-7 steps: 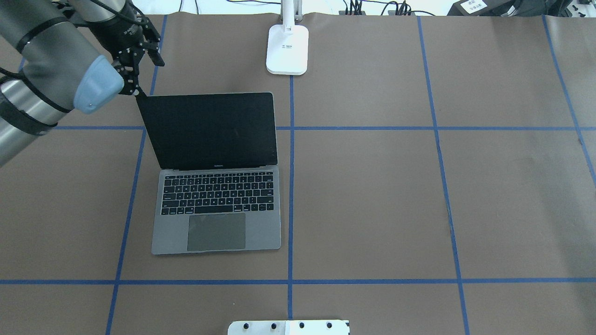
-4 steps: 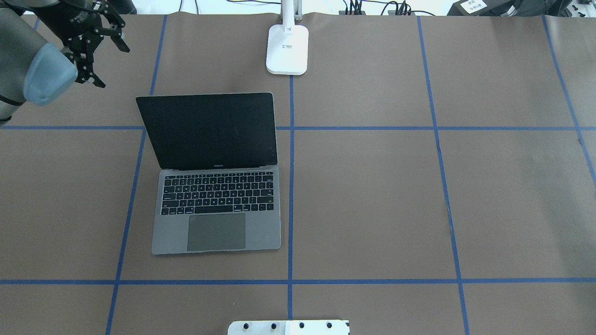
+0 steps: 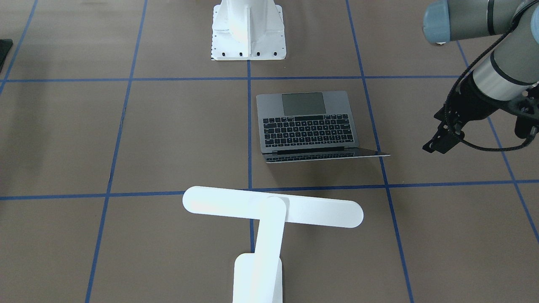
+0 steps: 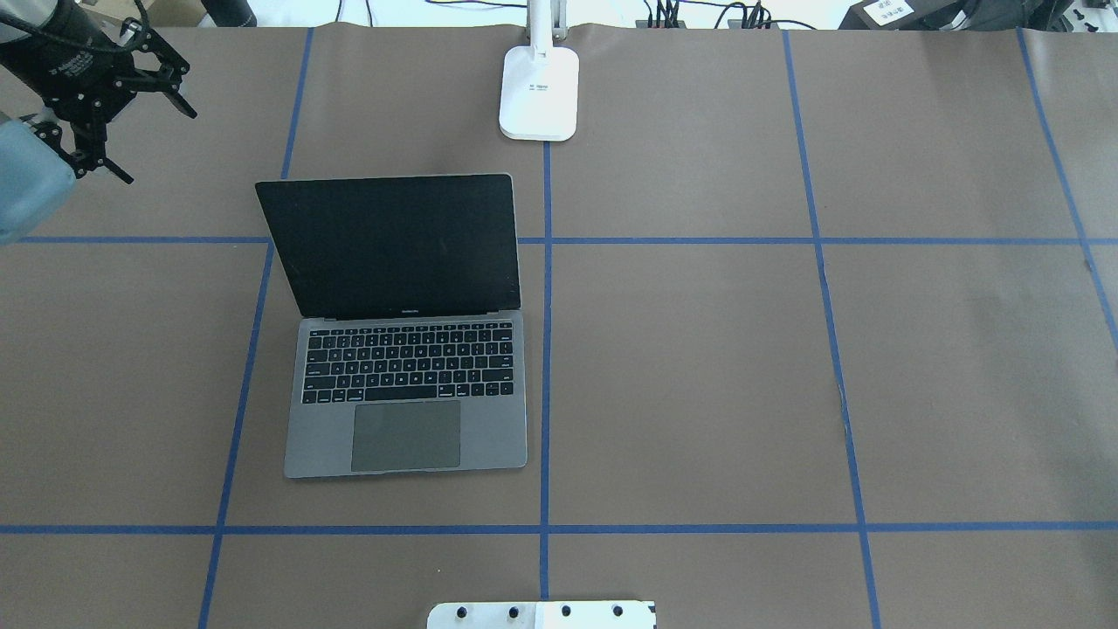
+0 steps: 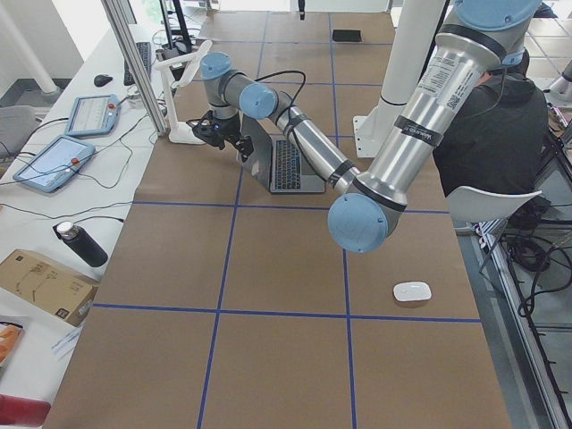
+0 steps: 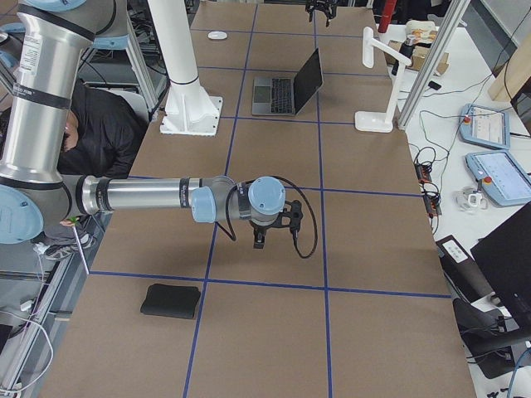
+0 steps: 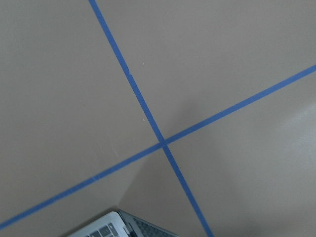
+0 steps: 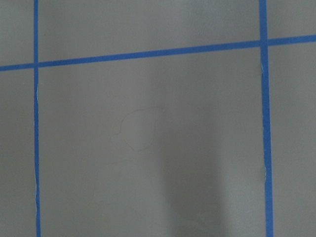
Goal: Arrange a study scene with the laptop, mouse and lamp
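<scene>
The laptop stands open on the brown table left of centre, its dark screen upright; it also shows in the front view. The white lamp's base sits at the far edge and its bar head reaches over the table. The white mouse lies near the table's left end, far from the laptop. My left gripper is open and empty, to the left of and beyond the screen. My right gripper hovers over bare table at the right end; it is open.
A white bolted pedestal stands at the robot's edge of the table. A black mat lies near the right end. Blue tape lines cross the brown paper. A bottle, a box and tablets sit beyond the far edge.
My left gripper has moved left, away from the far left corner of the laptop screen, and stays open. The laptop and lamp have not moved.
</scene>
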Available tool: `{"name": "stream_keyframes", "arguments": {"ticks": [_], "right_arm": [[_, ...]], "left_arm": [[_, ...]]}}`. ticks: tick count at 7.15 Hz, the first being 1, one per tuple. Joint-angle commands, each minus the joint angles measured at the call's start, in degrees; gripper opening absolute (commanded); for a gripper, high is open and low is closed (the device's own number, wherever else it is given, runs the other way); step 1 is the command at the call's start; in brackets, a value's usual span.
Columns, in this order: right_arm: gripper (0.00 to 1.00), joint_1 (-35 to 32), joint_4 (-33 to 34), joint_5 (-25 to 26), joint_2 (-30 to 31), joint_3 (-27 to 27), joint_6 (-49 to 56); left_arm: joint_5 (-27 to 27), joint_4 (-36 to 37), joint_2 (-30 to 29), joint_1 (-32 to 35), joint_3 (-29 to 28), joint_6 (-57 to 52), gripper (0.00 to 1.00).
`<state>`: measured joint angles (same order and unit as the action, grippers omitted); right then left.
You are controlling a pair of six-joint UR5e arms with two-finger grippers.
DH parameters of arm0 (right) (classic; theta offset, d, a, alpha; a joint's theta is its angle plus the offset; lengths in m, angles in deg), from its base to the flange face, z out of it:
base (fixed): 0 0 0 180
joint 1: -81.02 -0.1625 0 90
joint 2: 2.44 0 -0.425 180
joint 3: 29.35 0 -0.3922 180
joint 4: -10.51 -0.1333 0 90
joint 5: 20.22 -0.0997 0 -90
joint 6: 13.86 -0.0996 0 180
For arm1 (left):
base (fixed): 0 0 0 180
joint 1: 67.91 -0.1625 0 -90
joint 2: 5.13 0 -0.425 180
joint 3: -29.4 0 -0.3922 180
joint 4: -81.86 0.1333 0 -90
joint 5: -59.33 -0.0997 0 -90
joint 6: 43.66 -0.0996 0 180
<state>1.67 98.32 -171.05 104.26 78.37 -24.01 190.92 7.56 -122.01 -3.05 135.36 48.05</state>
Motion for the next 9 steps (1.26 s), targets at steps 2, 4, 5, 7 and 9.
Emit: {"name": "stream_keyframes", "arguments": {"ticks": [2, 4, 5, 7, 9], "right_arm": [[0.99, 1.5, 0.0, 2.2, 8.2, -1.7, 18.7], [0.99, 1.6, 0.2, 1.7, 7.1, -10.3, 35.9], [0.99, 1.6, 0.3, 1.2, 6.4, -13.4, 39.7], [0.99, 1.6, 0.3, 1.0, 5.7, -17.6, 42.8], [0.99, 3.0, 0.3, 1.1, 4.2, -20.9, 48.1]], "left_arm": [[-2.8, -0.1, 0.9, -0.3, 2.0, -5.6, 1.0], [-3.0, -0.1, 1.7, -0.8, 2.9, -9.4, 1.0], [-4.0, -0.1, 3.1, -0.8, 4.6, -9.6, 1.0], [-4.9, -0.1, 3.5, -1.0, 5.6, -9.6, 1.0], [-4.9, -0.1, 3.5, -2.0, 6.5, -9.6, 1.0]]}}
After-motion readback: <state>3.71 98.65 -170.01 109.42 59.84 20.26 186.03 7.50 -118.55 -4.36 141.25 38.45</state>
